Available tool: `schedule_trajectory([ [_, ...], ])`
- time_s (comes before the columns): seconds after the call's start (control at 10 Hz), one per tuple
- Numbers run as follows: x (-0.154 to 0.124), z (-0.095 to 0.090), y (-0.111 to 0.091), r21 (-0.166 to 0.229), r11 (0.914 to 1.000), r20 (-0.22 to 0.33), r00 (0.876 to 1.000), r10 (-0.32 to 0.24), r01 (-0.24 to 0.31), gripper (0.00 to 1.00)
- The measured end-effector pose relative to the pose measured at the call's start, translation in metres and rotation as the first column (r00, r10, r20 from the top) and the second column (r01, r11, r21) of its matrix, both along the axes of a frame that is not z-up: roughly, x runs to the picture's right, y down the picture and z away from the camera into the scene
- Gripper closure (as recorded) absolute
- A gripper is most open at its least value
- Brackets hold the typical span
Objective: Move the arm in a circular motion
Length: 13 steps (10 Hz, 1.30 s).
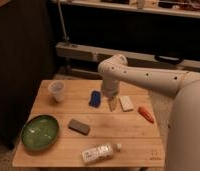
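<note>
The large white glossy arm [143, 77] reaches in from the right, with small dark holes along its thick link and a rounded elbow joint [112, 67] over the back of the wooden table [123, 127]. From the elbow a link hangs down to the narrow pale gripper [112, 104], which points down well above the table's middle. The gripper hangs between a blue object [95, 98] on its left and a white block [126, 103] on its right. It holds nothing that I can see.
On the table stand a clear plastic cup [56, 90] at the back left, a green bowl [39, 132] at the front left, a dark grey sponge [79, 126], a lying plastic bottle [99, 152] at the front and an orange carrot-like object [146, 114] at the right. Dark shelving stands behind.
</note>
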<state>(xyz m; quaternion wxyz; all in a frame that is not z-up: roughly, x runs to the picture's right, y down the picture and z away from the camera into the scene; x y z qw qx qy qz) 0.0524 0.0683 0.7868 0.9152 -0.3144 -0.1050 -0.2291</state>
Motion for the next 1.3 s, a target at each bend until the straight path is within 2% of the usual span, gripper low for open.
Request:
schedule_trajectory([
  [0.4,0.032,-0.004,0.006,-0.005,1.0,0.022,1.0,-0.007,0.007,0.35],
  [1.3,0.014,-0.001,-0.001,-0.002,0.9977,0.093,0.993,-0.067,0.067,0.35],
])
